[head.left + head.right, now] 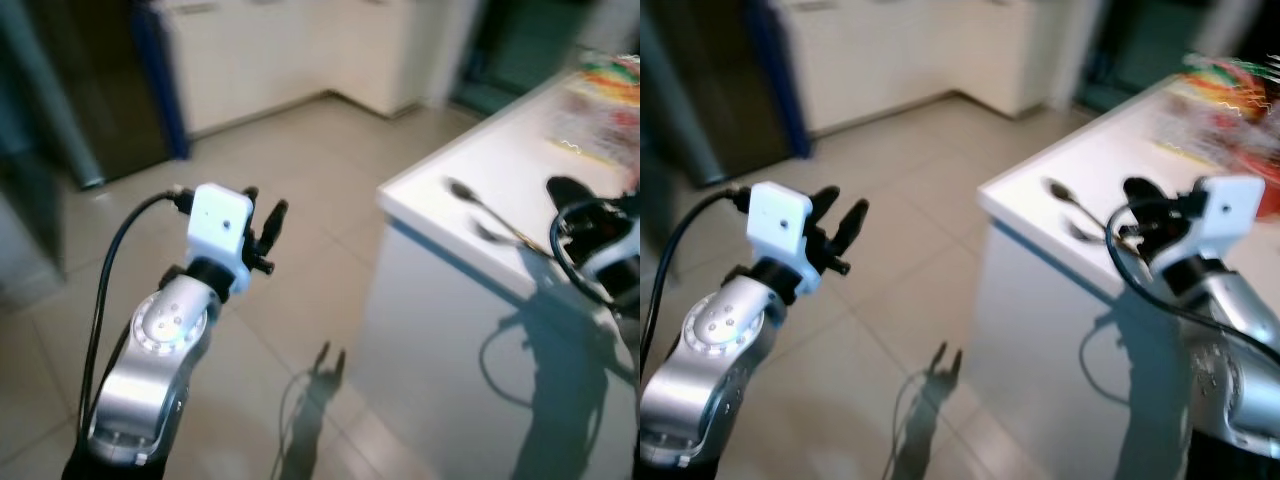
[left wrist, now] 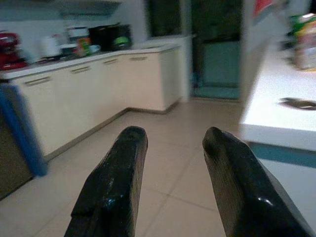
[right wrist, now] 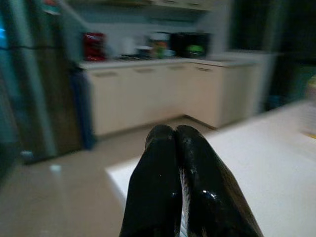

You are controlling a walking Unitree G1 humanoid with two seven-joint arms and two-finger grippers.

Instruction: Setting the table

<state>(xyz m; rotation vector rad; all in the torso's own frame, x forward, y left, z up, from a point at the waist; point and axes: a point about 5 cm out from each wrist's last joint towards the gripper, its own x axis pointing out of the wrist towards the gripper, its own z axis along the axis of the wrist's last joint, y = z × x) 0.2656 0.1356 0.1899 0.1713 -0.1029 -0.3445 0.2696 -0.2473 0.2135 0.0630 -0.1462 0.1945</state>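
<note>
Spoons (image 1: 1068, 199) lie near the white counter (image 1: 1040, 215) corner | right gripper (image 3: 177, 143) over the counter beside them, jaws clenched together, empty | left gripper (image 2: 170, 148) above the floor (image 1: 300, 180), jaws spread, empty

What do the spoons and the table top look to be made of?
The spoons look like metal: thin, grey, dull sheen, though blurred. The table top looks like smooth white laminate or stone, with an even glossy surface; which one is unclear. The right hand hangs above it.
</note>
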